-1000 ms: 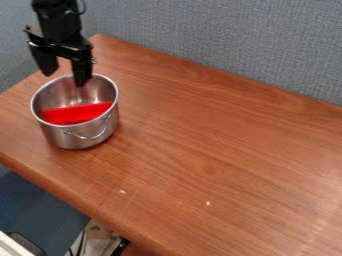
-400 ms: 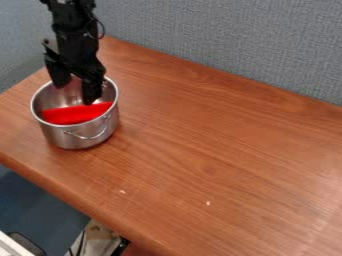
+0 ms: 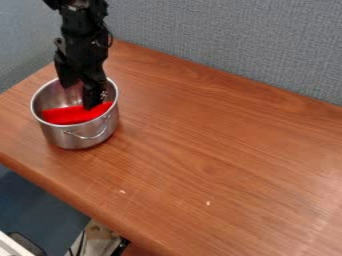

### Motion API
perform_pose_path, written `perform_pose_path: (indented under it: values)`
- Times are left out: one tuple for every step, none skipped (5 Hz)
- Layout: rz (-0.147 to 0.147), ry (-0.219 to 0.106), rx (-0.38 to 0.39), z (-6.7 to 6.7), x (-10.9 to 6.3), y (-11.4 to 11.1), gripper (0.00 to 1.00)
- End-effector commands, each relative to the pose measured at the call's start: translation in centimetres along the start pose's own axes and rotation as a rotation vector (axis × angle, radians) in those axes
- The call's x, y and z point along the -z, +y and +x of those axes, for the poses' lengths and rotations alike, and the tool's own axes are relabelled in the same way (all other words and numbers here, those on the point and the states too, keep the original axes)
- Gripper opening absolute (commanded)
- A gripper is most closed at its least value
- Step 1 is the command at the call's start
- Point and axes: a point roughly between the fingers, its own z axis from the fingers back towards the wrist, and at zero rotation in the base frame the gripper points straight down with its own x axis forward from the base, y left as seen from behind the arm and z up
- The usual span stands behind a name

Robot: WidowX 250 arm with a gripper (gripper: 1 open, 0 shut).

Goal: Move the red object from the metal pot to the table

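Red object (image 3: 70, 115) lies inside metal pot (image 3: 80, 131), left of frame on the table (image 3: 214, 140). Gripper (image 3: 82, 95), jaws apart, points down into the pot just above the red object; contact unclear.

The arm is finished entirely in black, with a blocky, stepped wrist housing. The gripper (image 3: 79, 93) is fitted with two slim black fingers (image 3: 91, 96). Markings cannot be discerned.

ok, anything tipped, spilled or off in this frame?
Nothing stands out. The metal pot sits upright near the table corner, the red object inside it, and the open gripper reaches down into the pot.
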Motion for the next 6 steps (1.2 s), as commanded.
perform_pose_path:
  values:
    - [0.022,-0.023,0.046,1.3,-0.5,1.3,1.00]
    - [0.002,-0.008,0.087,2.2,0.5,1.9,1.00]
    - [-0.028,0.020,0.057,1.7,-0.1,1.2,1.00]
    - [-0.058,0.045,0.029,1.2,-0.7,0.6,1.00]
    - [-0.061,0.054,0.108,0.5,1.3,0.9,1.00]
    - [-0.064,0.064,0.185,-0.3,3.3,1.4,1.00]
